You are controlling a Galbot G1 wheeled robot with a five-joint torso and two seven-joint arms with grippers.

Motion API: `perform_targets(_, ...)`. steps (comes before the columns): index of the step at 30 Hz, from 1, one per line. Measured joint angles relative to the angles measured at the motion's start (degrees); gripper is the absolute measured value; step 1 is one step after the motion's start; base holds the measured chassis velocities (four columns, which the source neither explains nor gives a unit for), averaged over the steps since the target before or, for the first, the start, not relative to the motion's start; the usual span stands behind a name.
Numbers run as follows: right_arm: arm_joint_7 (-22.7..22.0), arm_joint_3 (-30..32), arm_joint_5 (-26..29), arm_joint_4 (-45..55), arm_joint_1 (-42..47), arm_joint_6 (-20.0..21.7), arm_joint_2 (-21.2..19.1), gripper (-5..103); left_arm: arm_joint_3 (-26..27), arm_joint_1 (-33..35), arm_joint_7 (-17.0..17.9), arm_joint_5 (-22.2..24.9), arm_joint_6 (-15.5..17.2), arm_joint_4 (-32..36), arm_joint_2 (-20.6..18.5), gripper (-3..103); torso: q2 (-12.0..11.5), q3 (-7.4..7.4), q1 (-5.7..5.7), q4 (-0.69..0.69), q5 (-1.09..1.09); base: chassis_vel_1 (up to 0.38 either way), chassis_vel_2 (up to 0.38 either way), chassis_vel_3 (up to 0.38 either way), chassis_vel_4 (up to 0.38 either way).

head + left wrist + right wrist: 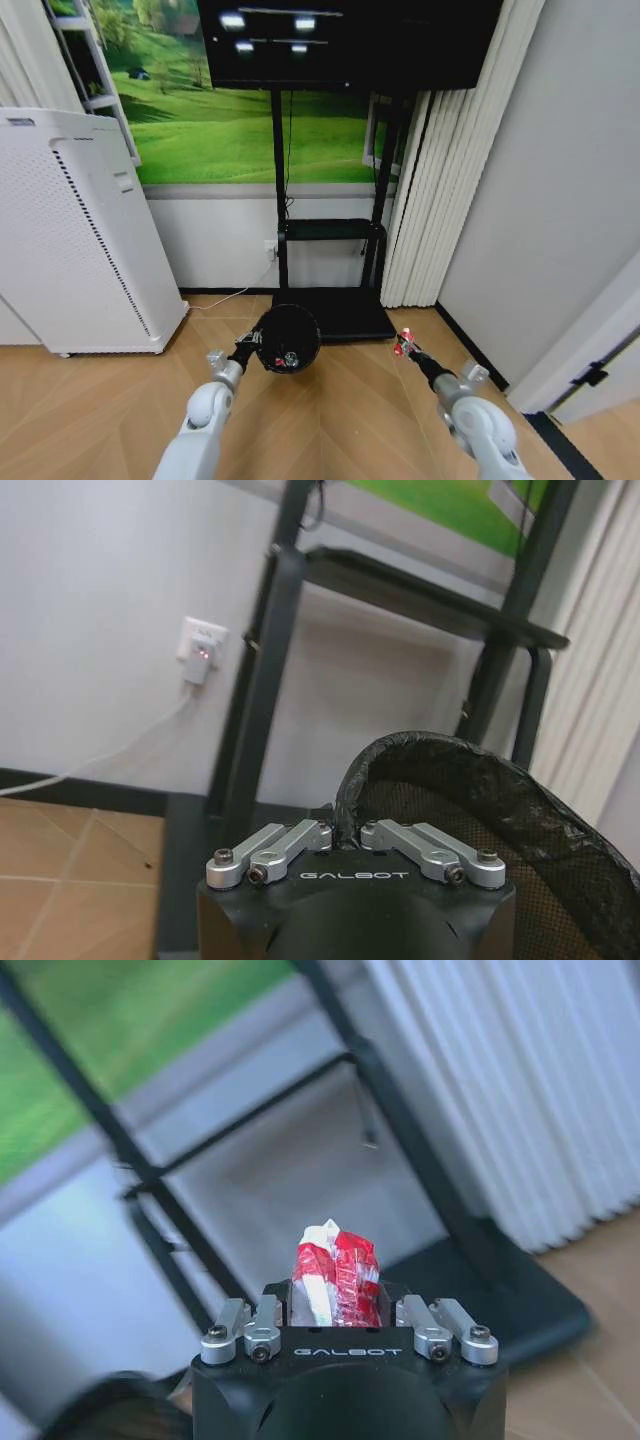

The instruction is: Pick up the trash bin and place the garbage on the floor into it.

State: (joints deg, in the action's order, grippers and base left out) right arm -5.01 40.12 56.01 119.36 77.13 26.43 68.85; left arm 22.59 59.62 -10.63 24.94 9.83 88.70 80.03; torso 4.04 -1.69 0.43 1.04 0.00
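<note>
You can't see most of the trash bin [470,820] from the left wrist; the picture's edge cuts it off. The left gripper [345,830] hides the spot where it pinches the rim. From the head, the things inside the bin are too small to tell. The right gripper [335,1305] covers the bottom of the red-and-white wrapper [335,1275].

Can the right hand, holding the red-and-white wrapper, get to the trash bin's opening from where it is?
Probably yes. The right hand holds the red-and-white wrapper beside the trash bin, which the left hand grips by its rim, with bare floor between them.
</note>
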Motion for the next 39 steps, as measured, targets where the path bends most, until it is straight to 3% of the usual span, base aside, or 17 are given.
perform_targets(10,1.28,-8.11,-2.50,4.63,-1.70,2.14,-4.28,44,-12.63,-6.09,0.68,-2.62,-1.33,-6.27,1.85,7,0.01,0.00,0.00,0.00,0.00,0.000,0.000,0.000,0.000)
perform_targets(13,3.28,-10.60,-7.33,2.52,-2.26,2.07,-3.55,44,-14.79,-7.22,0.84,-2.64,-1.33,-7.31,2.77,7,0.01,0.00,0.00,0.01,0.00,0.000,0.000,0.000,0.000)
perform_targets(21,4.44,-13.61,-13.82,-1.62,-3.38,1.84,-1.07,41,-16.14,-7.62,0.94,-2.85,-1.31,-7.51,3.38,7,0.00,0.00,0.00,-0.01,0.00,0.000,0.000,0.000,0.000)
perform_targets(22,4.65,-13.61,-14.28,-1.83,-3.40,1.83,-0.78,44,-16.15,-7.60,0.91,-2.85,-1.29,-7.21,3.27,7,0.00,0.00,0.00,0.00,0.00,0.000,0.000,0.000,0.000)
perform_targets(23,4.73,-13.61,-14.47,-1.89,-3.39,1.83,-0.40,54,-16.05,-7.56,0.78,-2.84,-1.29,-7.04,3.19,7,0.01,0.00,0.00,0.00,0.00,0.000,0.000,0.000,0.000)
perform_targets(28,4.74,-13.57,-14.60,-1.89,-3.27,1.83,-0.20,60,-15.87,-7.53,0.68,-2.84,-1.27,-7.08,3.19,7,0.00,0.00,0.00,0.00,-0.01,0.000,0.000,0.000,0.000)
perform_targets(30,4.74,-13.52,-14.69,-1.88,-3.12,1.77,-0.06,77,-15.67,-7.52,0.63,-2.88,-1.28,-7.13,3.22,7,0.00,0.00,0.00,0.00,0.00,0.000,0.000,0.000,0.000)
perform_targets(31,4.74,-13.52,-14.69,-1.88,-3.12,1.77,-0.06,77,-15.67,-7.52,0.63,-2.88,-1.28,-7.13,3.22,7,0.00,0.00,0.00,0.00,0.00,0.000,0.000,0.000,0.000)
perform_targets(33,4.49,-13.15,-14.52,-1.58,-2.95,1.73,0.07,88,-15.60,-7.42,0.60,-3.11,-1.27,-7.10,3.32,7,0.00,0.00,0.00,-0.01,-0.01,0.000,0.000,0.000,0.000)
perform_targets(36,3.71,-12.22,-13.44,-1.38,-3.46,1.21,-0.21,97,-15.64,-7.24,0.73,-3.32,-1.26,-6.30,3.11,7,0.00,0.00,0.00,0.00,-0.01,0.000,0.000,0.000,0.000)
perform_targets(39,3.06,-11.10,-13.03,-1.43,-3.57,0.47,-0.31,100,-14.83,-6.84,0.85,-3.63,-1.24,-5.66,2.75,7,0.00,0.00,0.00,0.00,-0.01,0.000,0.000,0.000,0.000)
